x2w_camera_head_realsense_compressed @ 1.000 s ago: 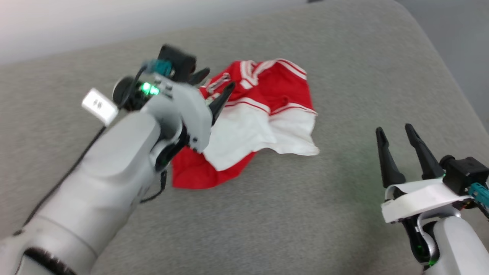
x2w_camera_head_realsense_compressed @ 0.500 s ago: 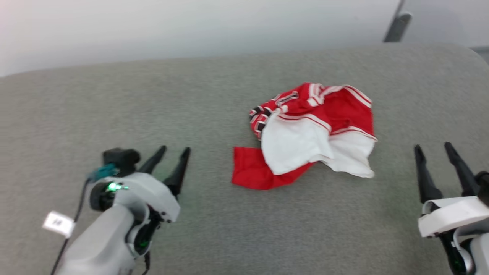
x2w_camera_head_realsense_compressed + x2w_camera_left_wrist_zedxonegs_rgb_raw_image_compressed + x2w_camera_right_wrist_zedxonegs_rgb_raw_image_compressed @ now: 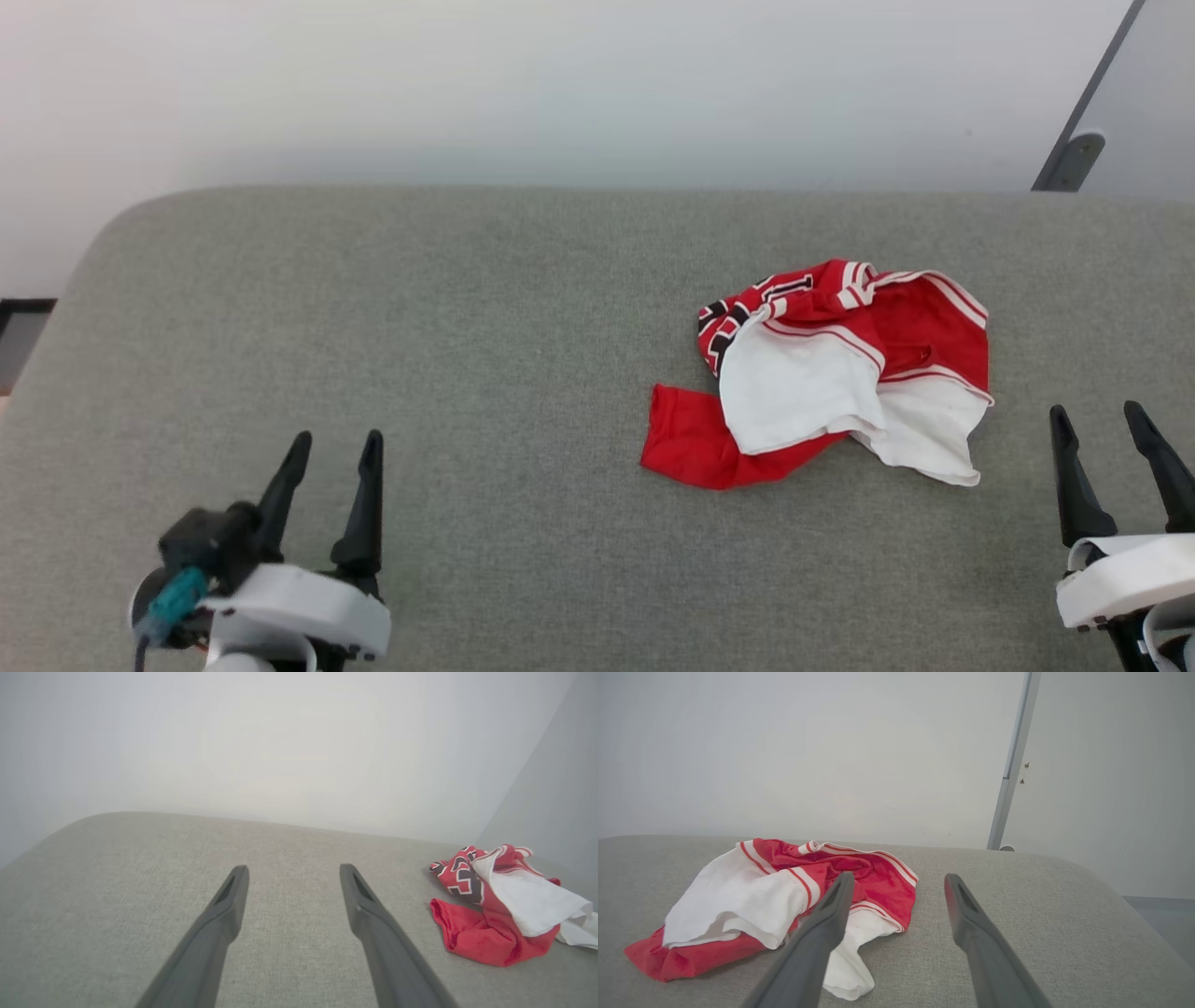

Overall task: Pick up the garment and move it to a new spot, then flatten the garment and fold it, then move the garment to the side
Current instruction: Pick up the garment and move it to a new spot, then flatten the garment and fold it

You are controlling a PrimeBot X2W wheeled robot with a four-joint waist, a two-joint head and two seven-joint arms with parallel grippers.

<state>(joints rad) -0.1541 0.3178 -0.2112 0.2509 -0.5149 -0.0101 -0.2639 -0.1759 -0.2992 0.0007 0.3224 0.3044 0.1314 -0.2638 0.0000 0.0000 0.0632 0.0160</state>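
The garment [image 3: 812, 383] lies crumpled right of centre on the grey padded surface [image 3: 448, 317]. Left gripper [image 3: 338, 436] and right gripper [image 3: 1094, 409] hover low, fingers spread and empty, probably lining up to flatten it.

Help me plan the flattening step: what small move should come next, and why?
Probably ease the right gripper toward the garment's near white edge. The garment lies crumpled on the grey cushion; both grippers stand open, clear of it, and the left gripper is farther off.
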